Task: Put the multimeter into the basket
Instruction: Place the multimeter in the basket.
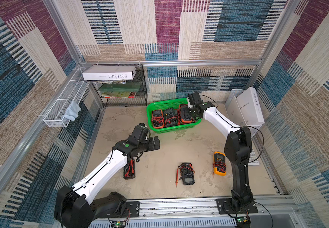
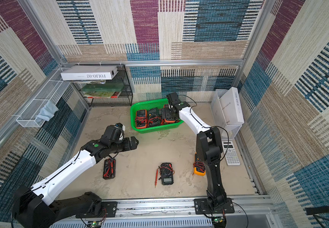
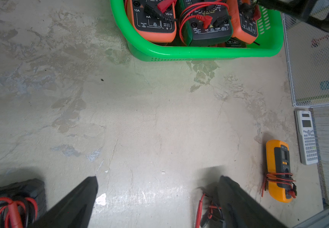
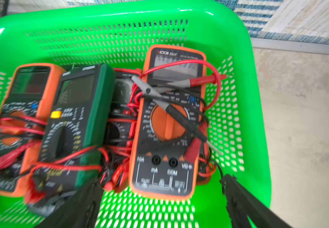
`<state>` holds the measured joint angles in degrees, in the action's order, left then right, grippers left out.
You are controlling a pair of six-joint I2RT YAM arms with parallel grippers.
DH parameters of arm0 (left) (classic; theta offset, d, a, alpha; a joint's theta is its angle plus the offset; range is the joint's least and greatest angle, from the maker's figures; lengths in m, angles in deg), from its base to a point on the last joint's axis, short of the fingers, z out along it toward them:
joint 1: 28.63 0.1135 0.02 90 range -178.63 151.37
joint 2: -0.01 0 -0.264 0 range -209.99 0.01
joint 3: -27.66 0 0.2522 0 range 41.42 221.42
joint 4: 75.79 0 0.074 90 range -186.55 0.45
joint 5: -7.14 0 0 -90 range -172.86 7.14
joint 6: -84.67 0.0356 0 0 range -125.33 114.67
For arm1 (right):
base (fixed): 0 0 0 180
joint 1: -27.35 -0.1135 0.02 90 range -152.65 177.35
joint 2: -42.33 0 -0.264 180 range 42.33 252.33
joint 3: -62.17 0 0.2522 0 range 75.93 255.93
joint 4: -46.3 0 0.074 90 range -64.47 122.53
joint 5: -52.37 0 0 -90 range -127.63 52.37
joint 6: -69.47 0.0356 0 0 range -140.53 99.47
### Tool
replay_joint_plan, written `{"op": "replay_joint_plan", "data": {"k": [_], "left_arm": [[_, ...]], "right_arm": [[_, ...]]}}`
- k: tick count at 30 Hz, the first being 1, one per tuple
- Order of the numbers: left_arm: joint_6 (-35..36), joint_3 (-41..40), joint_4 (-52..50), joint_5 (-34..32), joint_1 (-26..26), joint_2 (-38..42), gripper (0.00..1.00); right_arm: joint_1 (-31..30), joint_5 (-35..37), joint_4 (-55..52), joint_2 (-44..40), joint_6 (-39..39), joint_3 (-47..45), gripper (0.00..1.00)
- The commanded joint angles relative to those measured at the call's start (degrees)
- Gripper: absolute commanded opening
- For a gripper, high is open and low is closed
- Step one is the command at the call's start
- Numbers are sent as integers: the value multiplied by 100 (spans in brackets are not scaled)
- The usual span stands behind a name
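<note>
The green basket (image 1: pixel 174 128) (image 2: pixel 155 129) stands at the back middle of the table and holds several multimeters wound with red and black leads. My right gripper (image 4: pixel 160 180) (image 1: pixel 187 115) hangs open just above its right part, over an orange multimeter (image 4: pixel 167 122) that lies flat inside, and nothing is between its fingers. My left gripper (image 3: pixel 158 177) (image 1: pixel 155 144) is open and empty above bare table, in front of the basket's rim (image 3: pixel 199 52). On the table lie a black multimeter (image 1: pixel 187 173), a yellow multimeter (image 1: pixel 219 162) (image 3: pixel 278 171) and another black multimeter (image 1: pixel 129 170) partly under my left arm.
A white calculator (image 2: pixel 231 153) (image 3: pixel 307 138) lies by the right wall. A white wire tray with white books (image 1: pixel 246 106) stands at the back right. A black mesh rack (image 1: pixel 124 86) fills the back left, and a white wire tray with a cloth (image 1: pixel 64 110) hangs on the left wall.
</note>
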<state>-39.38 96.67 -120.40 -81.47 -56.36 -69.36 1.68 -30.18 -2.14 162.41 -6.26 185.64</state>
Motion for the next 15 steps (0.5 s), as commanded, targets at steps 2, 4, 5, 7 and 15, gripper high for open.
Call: {"op": "replay_joint_plan", "data": {"k": [2, 4, 5, 7, 15], "left_arm": [[-21, -186, 130, 98, -22, -25, 100], [-107, -336, 253, 137, -44, -19, 100], [-143, -399, 299, 156, -49, -22, 100], [-216, -507, 389, 180, -97, -40, 100], [-469, -761, 732, 84, -470, -332, 100]], "right_arm": [[-83, 135, 430, -633, 181, -787, 100], [-138, 108, 714, -1041, 242, -1418, 100], [-164, 95, 824, -1244, 288, -1697, 100], [-222, 82, 1053, -1651, 400, -2286, 99], [-664, 37, 1559, -3206, 925, -4359, 100]]}}
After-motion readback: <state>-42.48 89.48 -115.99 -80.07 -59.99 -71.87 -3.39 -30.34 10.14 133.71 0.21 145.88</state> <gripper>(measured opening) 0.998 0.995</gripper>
